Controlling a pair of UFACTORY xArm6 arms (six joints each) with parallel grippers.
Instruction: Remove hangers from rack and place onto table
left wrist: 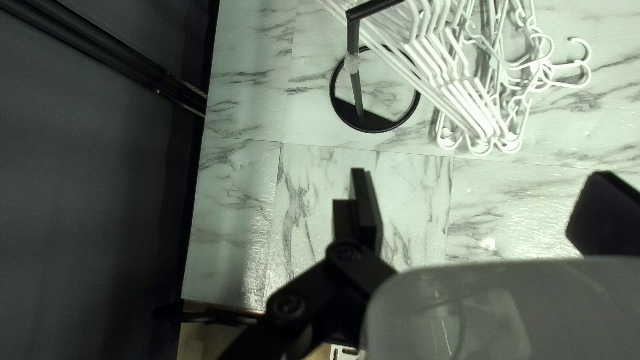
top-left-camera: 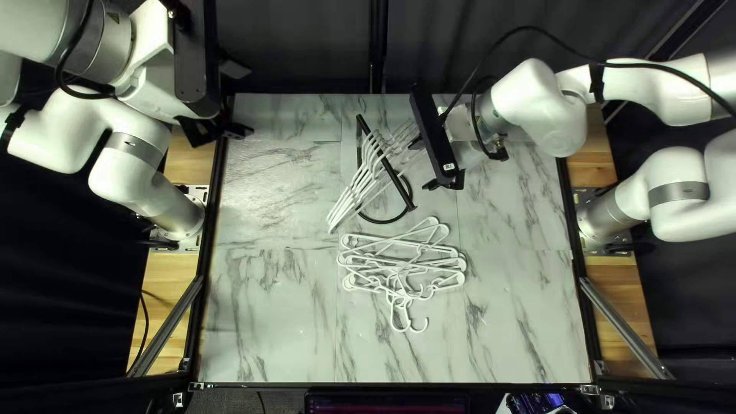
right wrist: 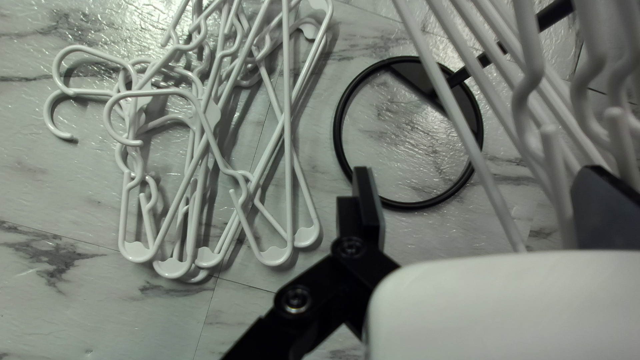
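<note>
Marbled table (top-left-camera: 268, 322): rack (top-left-camera: 405, 193) bearing hangers (left wrist: 467, 100), long axis near-left to far-right, left of the nearer right gripper (right wrist: 480, 187), jaws wide; left gripper (left wrist: 481, 187), also wide.

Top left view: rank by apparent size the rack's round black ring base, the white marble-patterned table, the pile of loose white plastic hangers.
1. Table
2. Hanger pile
3. Ring base, partly hidden by hanging hangers
</note>
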